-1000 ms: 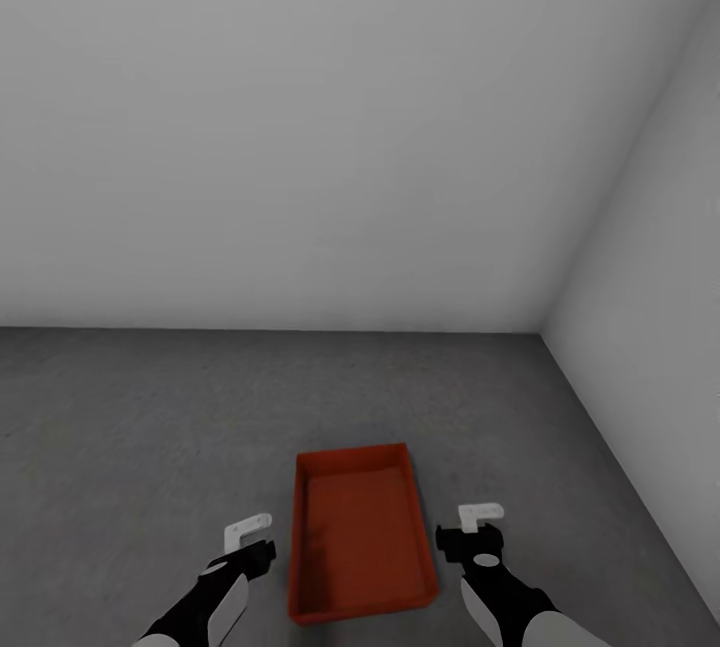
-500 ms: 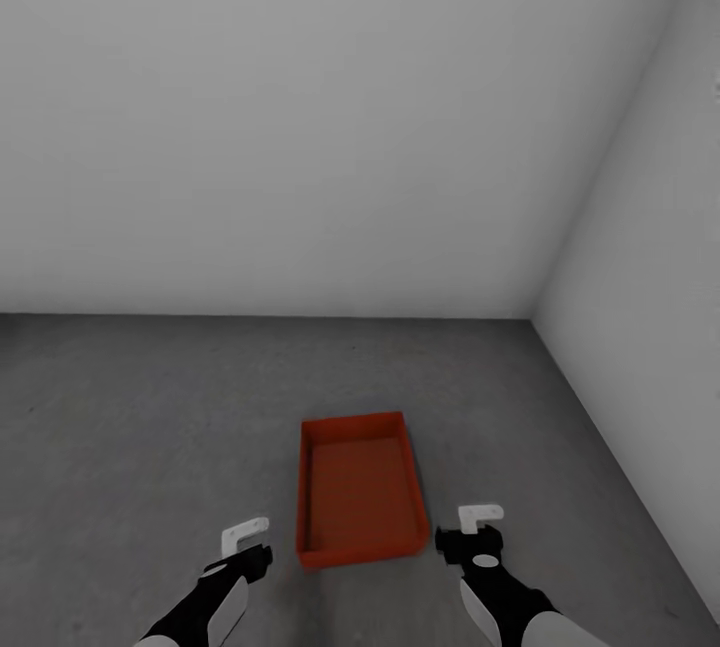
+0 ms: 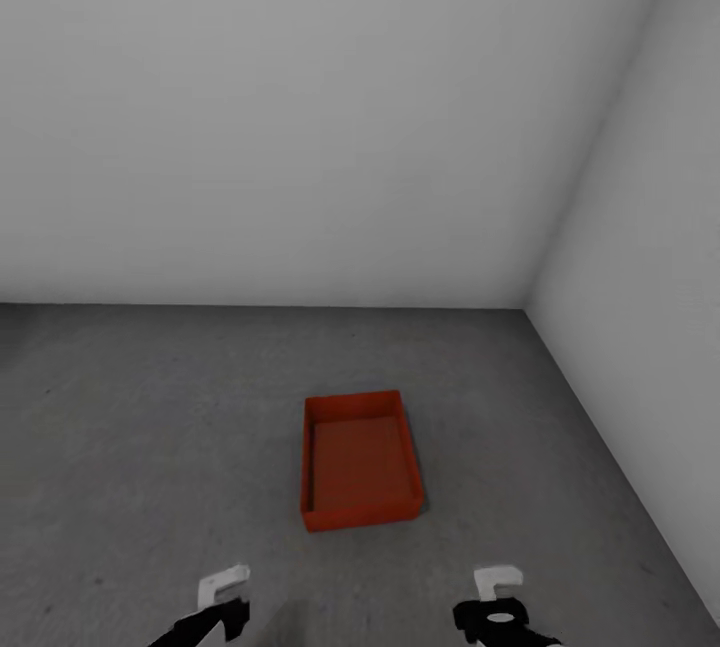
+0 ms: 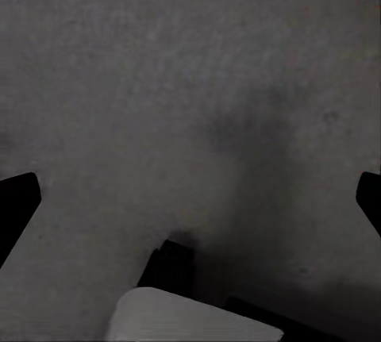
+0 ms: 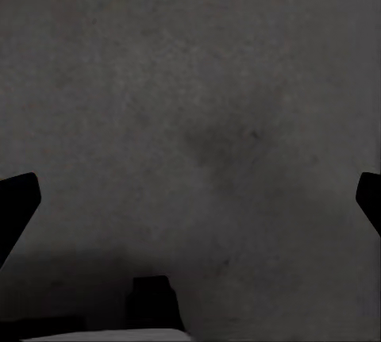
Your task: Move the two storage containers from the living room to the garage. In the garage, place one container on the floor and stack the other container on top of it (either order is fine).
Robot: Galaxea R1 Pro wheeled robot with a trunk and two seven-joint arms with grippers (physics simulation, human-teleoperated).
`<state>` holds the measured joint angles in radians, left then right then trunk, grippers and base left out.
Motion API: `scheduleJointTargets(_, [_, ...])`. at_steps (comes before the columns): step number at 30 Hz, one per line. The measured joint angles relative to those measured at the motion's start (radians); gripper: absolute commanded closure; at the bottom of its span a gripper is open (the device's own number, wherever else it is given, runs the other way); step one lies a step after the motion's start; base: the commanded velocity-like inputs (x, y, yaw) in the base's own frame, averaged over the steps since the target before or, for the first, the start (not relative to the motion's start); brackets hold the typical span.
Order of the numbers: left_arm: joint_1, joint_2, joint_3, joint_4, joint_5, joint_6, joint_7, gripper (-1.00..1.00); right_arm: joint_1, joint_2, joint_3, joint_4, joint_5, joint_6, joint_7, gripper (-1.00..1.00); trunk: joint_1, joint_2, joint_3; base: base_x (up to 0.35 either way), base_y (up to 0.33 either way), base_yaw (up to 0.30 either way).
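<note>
One storage container (image 3: 360, 475) sits on the dark concrete floor (image 3: 130, 427) of the garage, near the wall corner (image 3: 527, 305). It now lies farther from both grippers than a second ago, when they flanked it; the view has drawn back. Judgement: the first container is placed, the second remains to fetch. The left gripper (image 3: 222, 589) and right gripper (image 3: 497, 589) hang low, well short of the container, fingers spread wide, holding nothing.

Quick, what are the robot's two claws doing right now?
Left claw: open, holding nothing.
Right claw: open, holding nothing.
</note>
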<state>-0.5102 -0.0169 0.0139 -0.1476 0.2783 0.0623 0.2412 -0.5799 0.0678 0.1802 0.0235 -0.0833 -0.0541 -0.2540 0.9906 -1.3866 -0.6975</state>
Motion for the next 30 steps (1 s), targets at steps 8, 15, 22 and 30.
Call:
scheduleJointTargets(8, [0.019, 0.012, 0.000, 0.143, 0.008, 0.000, -0.001, -1.00, 0.154, -0.032, -0.002, 0.007, -0.001, -0.019, 0.024, -1.00, 0.000, 0.000, 0.009, -0.001, 0.000, -0.089])
scheduleJointTargets(15, [0.099, 0.028, 0.000, 0.146, 0.007, -0.001, 0.000, -1.00, 0.261, -0.059, -0.002, 0.007, -0.002, -0.020, 0.115, -1.00, 0.000, 0.000, 0.019, 0.000, 0.000, -0.100])
scheduleJointTargets(22, [0.149, 0.032, -0.001, 0.146, 0.004, 0.000, 0.000, -1.00, 0.330, -0.064, -0.002, 0.007, -0.002, -0.030, 0.180, -1.00, 0.000, 0.000, 0.029, 0.000, 0.000, -0.097])
scheduleJointTargets(30, [0.162, 0.035, -0.002, 0.143, -0.003, 0.000, 0.000, -1.00, 0.336, -0.064, -0.001, 0.007, -0.003, -0.035, 0.191, -1.00, 0.000, 0.000, 0.041, 0.000, 0.000, -0.084])
